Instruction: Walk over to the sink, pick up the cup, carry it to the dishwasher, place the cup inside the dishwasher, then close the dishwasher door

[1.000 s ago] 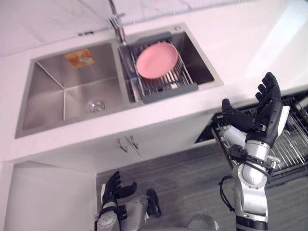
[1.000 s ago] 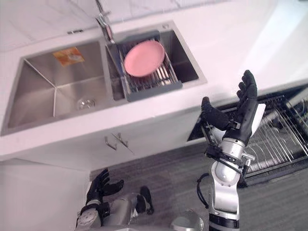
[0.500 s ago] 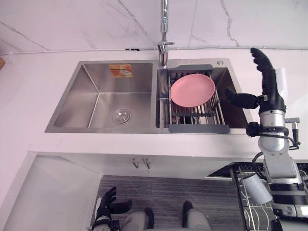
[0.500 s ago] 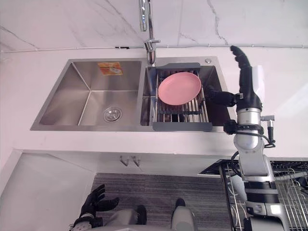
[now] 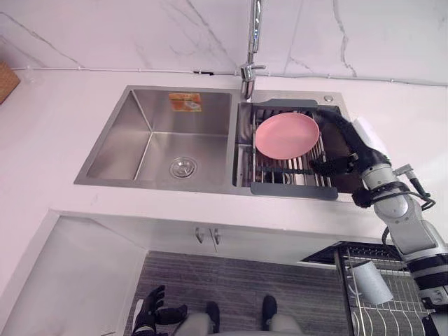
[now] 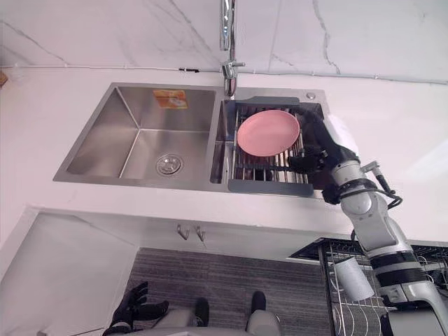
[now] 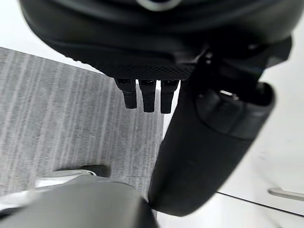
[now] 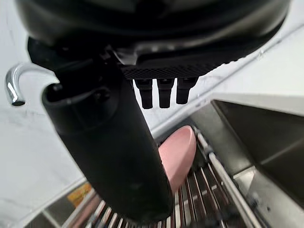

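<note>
1 cup (image 5: pixel 369 281), pale and plain, lies tilted in the dishwasher's wire rack (image 5: pixel 395 318), below the counter's edge. It is well apart from both hands and touches no fingers. The right hand (image 5: pixel 353 147) reaches over the right basin of the 2-basin sink (image 5: pixel 119 133), fingers (image 8: pixel 164 92) straight, thumb apart, holding nothing. It is just beside 1 pink plate (image 5: pixel 287 135) lying on 1 drain rack (image 5: pixel 294 189). 1 faucet (image 5: pixel 253 42) stands behind. The left hand (image 5: pixel 150 318) hangs low over the floor, fingers spread.
</note>
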`<state>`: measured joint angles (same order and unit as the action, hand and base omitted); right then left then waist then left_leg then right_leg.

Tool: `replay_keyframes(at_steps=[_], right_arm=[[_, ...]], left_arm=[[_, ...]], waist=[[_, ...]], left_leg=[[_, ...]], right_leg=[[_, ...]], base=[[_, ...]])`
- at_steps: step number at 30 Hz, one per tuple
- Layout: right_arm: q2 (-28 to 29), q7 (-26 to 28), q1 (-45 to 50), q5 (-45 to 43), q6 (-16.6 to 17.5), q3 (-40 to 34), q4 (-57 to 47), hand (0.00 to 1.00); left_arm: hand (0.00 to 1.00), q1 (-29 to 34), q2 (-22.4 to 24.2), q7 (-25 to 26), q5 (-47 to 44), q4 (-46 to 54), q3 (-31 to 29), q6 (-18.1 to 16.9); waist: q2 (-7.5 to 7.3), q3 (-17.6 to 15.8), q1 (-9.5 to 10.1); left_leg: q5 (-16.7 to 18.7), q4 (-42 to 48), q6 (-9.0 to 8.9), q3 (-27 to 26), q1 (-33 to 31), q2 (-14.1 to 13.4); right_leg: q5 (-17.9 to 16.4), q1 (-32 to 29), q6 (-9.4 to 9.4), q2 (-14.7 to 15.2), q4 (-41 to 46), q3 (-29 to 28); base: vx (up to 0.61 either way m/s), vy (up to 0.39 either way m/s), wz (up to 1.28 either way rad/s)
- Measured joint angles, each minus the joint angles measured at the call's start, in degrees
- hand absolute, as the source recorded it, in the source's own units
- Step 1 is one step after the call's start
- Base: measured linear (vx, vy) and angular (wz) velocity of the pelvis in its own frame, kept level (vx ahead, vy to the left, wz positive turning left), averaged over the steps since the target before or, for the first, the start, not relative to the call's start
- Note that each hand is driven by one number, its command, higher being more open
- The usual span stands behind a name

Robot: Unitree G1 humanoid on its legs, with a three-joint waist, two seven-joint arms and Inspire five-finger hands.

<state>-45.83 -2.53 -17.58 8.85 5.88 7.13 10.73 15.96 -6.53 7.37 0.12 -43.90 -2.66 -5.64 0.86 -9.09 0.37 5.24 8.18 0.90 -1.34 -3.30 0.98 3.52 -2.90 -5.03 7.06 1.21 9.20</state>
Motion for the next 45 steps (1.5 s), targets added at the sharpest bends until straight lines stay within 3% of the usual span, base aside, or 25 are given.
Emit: replay_keyframes(at_steps=[14,23,24,29,38,45], right_arm=[[-4.5,-0.1,-7.8,11.5,0.6,8.3,8.5,0.9],[-4.5,-0.4,-16.2,18.2,-0.9,14.3,18.9,0.9],[-4.5,-1.0,-18.6,18.4,-1.2,14.7,20.3,0.3],[-4.3,-2.7,-25.2,20.8,-2.5,15.7,24.6,0.3],[-1.4,-4.1,-25.0,20.7,-2.6,15.4,23.3,0.3],[0.5,-8.4,-19.5,20.6,-2.5,4.9,11.5,0.3]], left_arm=[[0.9,0.0,-1.0,0.3,0.0,-0.7,-0.3,-1.0],[0.9,-0.4,-1.3,0.5,-0.1,0.5,-0.3,-0.9],[0.9,-0.8,-1.4,0.7,-0.1,0.5,-0.3,-0.9],[0.9,-3.1,-1.5,1.3,-0.2,0.5,-0.3,-0.9],[0.9,-3.3,-1.4,1.6,-0.2,0.8,-0.3,-0.7],[0.9,-3.4,-1.3,1.6,-0.2,1.3,-0.6,-0.5]], waist=[[-1.97,-0.2,0.48],[-2.67,-0.7,2.1],[-2.84,-1.2,2.39],[-2.86,-4.3,4.19],[-2.79,-4.8,4.75],[-2.68,-5.8,4.15]], left_leg=[[-3.0,-1.9,-0.27,2.5,-2.3,0.5],[-3.2,-1.9,-0.11,3.7,-3.5,0.6],[-3.2,-1.8,-0.1,3.7,-3.6,0.6],[-3.1,-0.3,-0.09,4.2,-5.5,0.6],[-3.0,-0.1,-0.28,5.0,-6.2,0.5],[-2.7,-0.1,-0.3,4.6,-5.2,0.3]], right_leg=[[0.7,-0.8,0.62,0.4,-2.5,2.4],[1.2,-1.4,0.67,0.2,-2.3,3.8],[1.2,-1.4,0.68,0.2,-2.3,3.8],[1.1,-2.3,0.82,0.2,-2.1,4.3],[0.9,-2.8,1.03,0.0,-1.9,5.0],[0.9,-2.1,1.06,-0.2,-1.7,4.5]], base=[[-0.07,-0.013,0.1],[0.03,0.001,0.07],[0.0,0.0,0.0],[-0.06,0.004,0.06],[-0.01,-0.001,0.05],[0.0,0.003,-0.03]])
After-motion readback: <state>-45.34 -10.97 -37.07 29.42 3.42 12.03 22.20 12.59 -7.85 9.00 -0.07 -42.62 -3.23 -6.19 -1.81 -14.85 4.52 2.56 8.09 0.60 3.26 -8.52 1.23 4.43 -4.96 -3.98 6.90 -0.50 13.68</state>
